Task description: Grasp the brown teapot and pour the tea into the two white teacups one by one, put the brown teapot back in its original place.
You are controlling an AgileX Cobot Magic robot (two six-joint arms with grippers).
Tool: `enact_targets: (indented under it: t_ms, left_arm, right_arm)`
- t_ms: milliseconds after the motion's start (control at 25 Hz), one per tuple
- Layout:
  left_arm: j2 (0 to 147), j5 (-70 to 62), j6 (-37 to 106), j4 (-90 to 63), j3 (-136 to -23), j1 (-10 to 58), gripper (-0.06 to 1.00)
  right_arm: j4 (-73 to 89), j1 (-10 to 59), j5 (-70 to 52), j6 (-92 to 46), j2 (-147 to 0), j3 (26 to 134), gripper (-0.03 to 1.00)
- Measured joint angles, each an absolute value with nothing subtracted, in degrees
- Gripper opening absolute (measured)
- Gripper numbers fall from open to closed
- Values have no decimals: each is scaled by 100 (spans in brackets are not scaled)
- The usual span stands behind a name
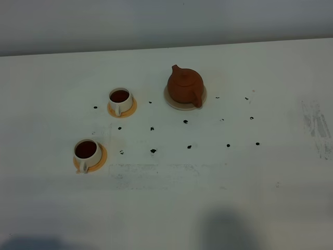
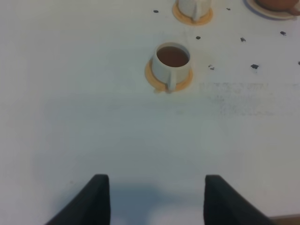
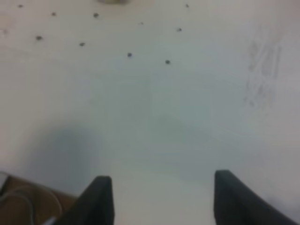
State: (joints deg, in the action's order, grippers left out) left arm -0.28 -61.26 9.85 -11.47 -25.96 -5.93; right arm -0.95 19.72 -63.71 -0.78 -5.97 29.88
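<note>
Exterior high: brown teapot [image 1: 185, 86] on beige coaster [image 1: 170, 101]; both white teacups [image 1: 120, 99] [image 1: 86, 152] full; left tool [image 2: 157, 199] gapped, empty; right tool [image 3: 164, 199] wide, empty.

Teapot [image 1: 184, 86] on coaster [image 1: 171, 100] — cups [image 1: 120, 99] full

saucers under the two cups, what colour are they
Orange saucers, clearest in the left wrist view.
</note>
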Motion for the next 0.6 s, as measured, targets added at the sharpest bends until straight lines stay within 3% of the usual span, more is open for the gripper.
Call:
enact_targets:
  t_ms: [320, 600]
  left_arm:
    - [-28, -6126, 985, -1147, -2596, -593, 44]
    - [-28, -6126, 985, -1147, -2596, -593, 44]
  right_arm:
    - [-57, 1880, -6371, -78, -409, 2988, 48]
    - [-40, 344, -6372, -128, -80, 2988, 48]
